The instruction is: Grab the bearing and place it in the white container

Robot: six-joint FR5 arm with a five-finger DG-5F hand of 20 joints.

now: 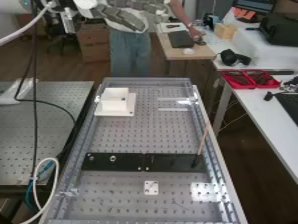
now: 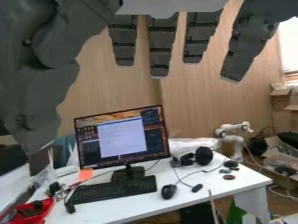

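At the high view's top, the hand [image 1: 122, 18] is spread, beyond the far edge of the perforated surface [image 1: 126, 137]. In the wrist view the hand [image 2: 161, 47] has its fingers straight, gaps between them, and the thumb apart to one side.

The white container [image 1: 115, 101] stands at the surface's far left, its base near the left rail [image 1: 78, 137]; the perforated panel stretches between it and the black bar [image 1: 174, 162]. A small dark spot shows on the container; whether it is the bearing cannot be told. The smaller nut [image 1: 91, 158] stands near the bar's left end, the larger nut [image 1: 113, 158] just beside it. A thin stick [image 1: 202, 141] slants up from the bar's right end, close to the right rail [image 1: 211, 145]. A small white plate [image 1: 151, 188] lies on the near side of the bar.
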